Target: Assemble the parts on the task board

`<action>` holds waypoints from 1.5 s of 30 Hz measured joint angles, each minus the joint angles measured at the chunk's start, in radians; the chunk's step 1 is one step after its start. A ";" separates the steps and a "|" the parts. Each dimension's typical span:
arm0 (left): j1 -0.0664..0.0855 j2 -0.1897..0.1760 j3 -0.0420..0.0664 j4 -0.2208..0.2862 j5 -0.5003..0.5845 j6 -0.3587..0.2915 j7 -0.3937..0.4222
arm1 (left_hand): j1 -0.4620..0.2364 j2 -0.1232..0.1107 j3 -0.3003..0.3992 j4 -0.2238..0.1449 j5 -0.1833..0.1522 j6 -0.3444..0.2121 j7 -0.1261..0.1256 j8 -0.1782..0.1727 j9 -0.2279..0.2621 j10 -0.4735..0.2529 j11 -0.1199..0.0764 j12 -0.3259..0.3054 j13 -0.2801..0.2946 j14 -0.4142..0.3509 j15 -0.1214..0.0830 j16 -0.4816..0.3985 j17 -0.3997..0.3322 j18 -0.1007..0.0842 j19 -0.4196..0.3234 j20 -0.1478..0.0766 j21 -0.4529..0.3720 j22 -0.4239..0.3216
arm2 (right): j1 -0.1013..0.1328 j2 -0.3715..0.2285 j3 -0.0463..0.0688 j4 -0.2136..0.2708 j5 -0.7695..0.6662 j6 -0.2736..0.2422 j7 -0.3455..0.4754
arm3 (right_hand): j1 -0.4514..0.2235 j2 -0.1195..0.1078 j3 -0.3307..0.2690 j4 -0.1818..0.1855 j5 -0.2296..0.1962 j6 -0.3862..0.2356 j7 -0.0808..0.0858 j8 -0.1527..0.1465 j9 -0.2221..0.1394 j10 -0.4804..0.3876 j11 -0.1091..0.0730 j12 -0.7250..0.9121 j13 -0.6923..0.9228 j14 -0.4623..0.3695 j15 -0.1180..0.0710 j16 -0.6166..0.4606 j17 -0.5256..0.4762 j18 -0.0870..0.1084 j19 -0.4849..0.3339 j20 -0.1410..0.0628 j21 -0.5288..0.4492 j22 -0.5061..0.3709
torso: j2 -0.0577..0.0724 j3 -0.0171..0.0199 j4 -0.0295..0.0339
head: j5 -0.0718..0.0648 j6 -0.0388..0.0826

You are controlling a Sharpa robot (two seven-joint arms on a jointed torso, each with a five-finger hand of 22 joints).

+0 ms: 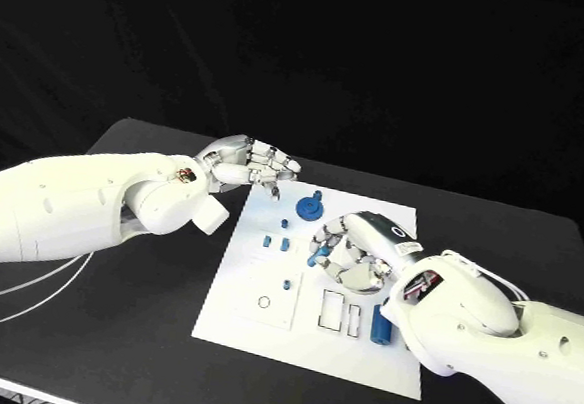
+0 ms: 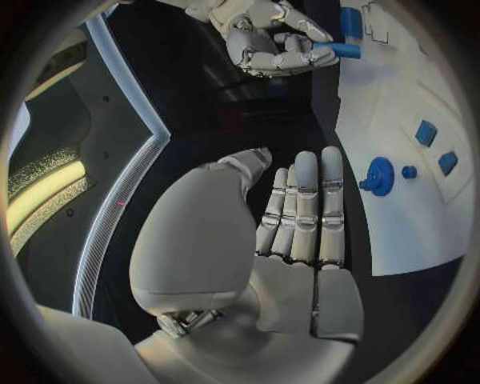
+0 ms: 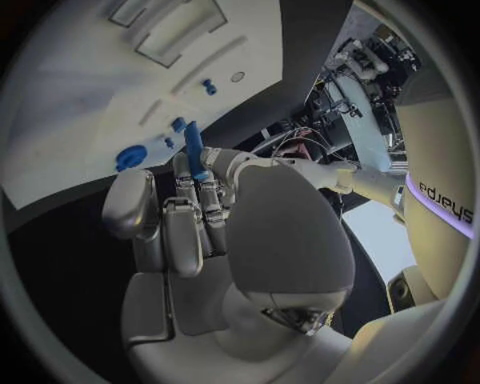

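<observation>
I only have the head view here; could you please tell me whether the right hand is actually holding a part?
Observer: Yes. In the right wrist view, the right hand holds a blue rod between its fingers.
Operator: Thank you. Is the rod buried in the hand or sticking out?
Observer: It sticks out past the fingertips, towards the task board. It does not touch the board.
Operator: And is there anything in the left hand's palm? I see it from behind.
Observer: No. The left wrist view shows the left hand with its fingers straight and nothing in the palm.
</observation>
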State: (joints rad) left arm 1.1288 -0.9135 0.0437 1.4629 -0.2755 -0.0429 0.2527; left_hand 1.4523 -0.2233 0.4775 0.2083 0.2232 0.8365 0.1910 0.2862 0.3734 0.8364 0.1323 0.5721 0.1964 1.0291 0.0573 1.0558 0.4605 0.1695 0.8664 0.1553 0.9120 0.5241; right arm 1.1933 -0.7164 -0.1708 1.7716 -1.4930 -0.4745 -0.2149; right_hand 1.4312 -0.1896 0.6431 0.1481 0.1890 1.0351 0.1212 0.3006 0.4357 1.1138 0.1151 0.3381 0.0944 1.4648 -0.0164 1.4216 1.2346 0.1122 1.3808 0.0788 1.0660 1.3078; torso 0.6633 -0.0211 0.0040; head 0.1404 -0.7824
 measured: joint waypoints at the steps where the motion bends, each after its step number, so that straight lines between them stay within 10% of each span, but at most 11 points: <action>1: 0.000 0.001 0.000 0.000 0.000 0.000 0.000 | 0.000 0.000 0.000 0.000 0.000 0.000 0.000 0.000 0.000 0.000 0.000 0.000 0.000 0.000 0.000 0.000 0.000 0.000 0.000 0.000 0.000 0.000 | -0.007 0.017 0.000 -0.001 0.002 -0.001 0.003 | 0.000 0.000 0.002 -0.002 0.000 0.000 0.000 0.000 0.000 0.000 0.000 0.000 0.000 0.000 0.000 0.000 0.000 0.000 0.000 0.000 0.000 0.000 | 0.000 0.0001 0.0001 | 0.001 0.000; 20: 0.000 0.009 0.000 0.000 0.000 0.004 0.000 | 0.000 0.000 0.000 0.000 0.000 0.000 0.000 0.000 0.000 0.000 0.000 0.000 0.000 0.000 0.000 0.000 0.000 0.000 0.000 0.000 0.000 0.000 | -0.100 0.160 -0.014 -0.103 0.011 -0.004 0.040 | -0.006 -0.006 0.013 -0.019 0.003 -0.005 0.002 0.002 0.003 0.000 0.000 -0.008 0.001 0.000 0.000 0.000 -0.004 0.002 0.000 0.000 -0.008 0.000 | 0.001 -0.0002 0.0001 | 0.034 -0.017; 45: 0.000 0.012 0.000 -0.002 0.000 0.007 -0.001 | 0.000 0.000 -0.003 0.003 0.000 0.000 0.000 0.003 0.000 0.000 0.000 0.000 -0.001 -0.002 0.002 0.000 0.000 0.000 0.000 0.000 -0.005 -0.001 | -0.128 0.191 -0.020 -0.125 0.015 0.029 0.032 | -0.005 -0.005 0.013 -0.019 -0.002 -0.005 0.002 0.004 0.004 0.001 0.001 -0.006 0.002 0.000 0.000 0.000 -0.007 0.002 0.000 0.000 -0.011 0.000 | 0.001 0.0006 0.0001 | 0.042 -0.025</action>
State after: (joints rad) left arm 1.1287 -0.9019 0.0437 1.4613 -0.2756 -0.0359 0.2514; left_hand 1.4523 -0.2233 0.4747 0.2111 0.2232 0.8365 0.1910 0.2895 0.3734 0.8364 0.1323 0.5721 0.1953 1.0272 0.0592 1.0558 0.4607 0.1694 0.8664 0.1553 0.9071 0.5226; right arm 1.0648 -0.5253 -0.1907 1.6466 -1.4782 -0.4453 -0.1827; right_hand 1.4265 -0.1946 0.6559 0.1293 0.1871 1.0301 0.1232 0.3043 0.4399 1.1150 0.1163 0.3321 0.0968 1.4648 -0.0163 1.4215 1.2273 0.1146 1.3806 0.0789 1.0552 1.3081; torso 0.6642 -0.0205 0.0041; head 0.1822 -0.8078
